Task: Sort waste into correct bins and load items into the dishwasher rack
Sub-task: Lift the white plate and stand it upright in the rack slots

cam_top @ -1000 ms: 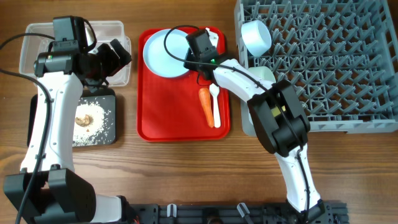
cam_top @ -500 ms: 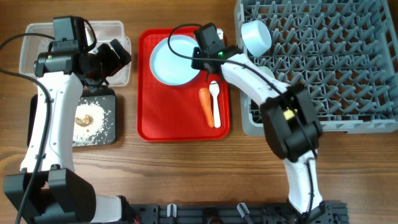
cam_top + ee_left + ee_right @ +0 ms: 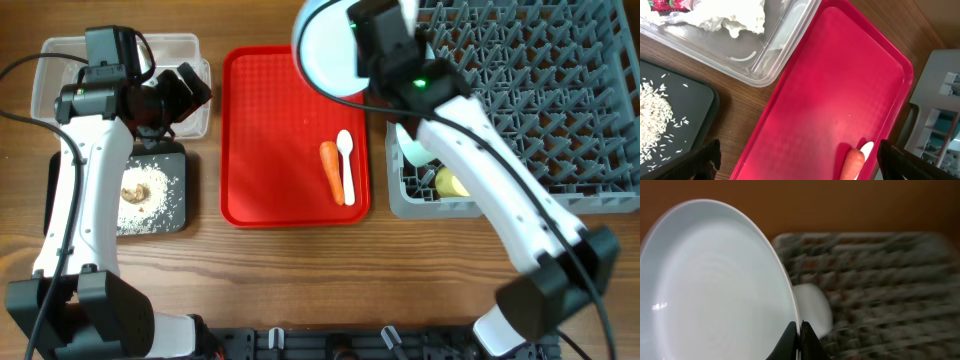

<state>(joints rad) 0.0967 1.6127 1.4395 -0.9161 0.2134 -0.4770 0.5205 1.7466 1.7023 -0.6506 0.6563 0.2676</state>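
Observation:
My right gripper (image 3: 362,52) is shut on the rim of the pale blue plate (image 3: 325,45), holding it tilted in the air between the red tray and the dishwasher rack (image 3: 530,90). In the right wrist view the fingers (image 3: 801,339) pinch the plate (image 3: 715,280) edge, with the blurred rack (image 3: 880,275) beyond. A yellow cup (image 3: 450,183) and a pale bowl (image 3: 415,148) sit in the rack's front left corner. My left gripper (image 3: 188,90) hangs open over the clear tub (image 3: 60,60), nothing between its fingers. The tissue (image 3: 735,15) and wrapper (image 3: 665,4) lie in that tub (image 3: 785,45).
The red tray (image 3: 280,130) holds the carrot (image 3: 331,170) and white spoon (image 3: 346,165), side by side near its right edge. The black tray (image 3: 175,215) carries rice (image 3: 160,185) and a brown lump (image 3: 135,190). My right arm spans the rack's front left corner.
My right gripper has lifted the plate off the red tray and carried it up and to the right, toward the rack. The left arm has not moved.

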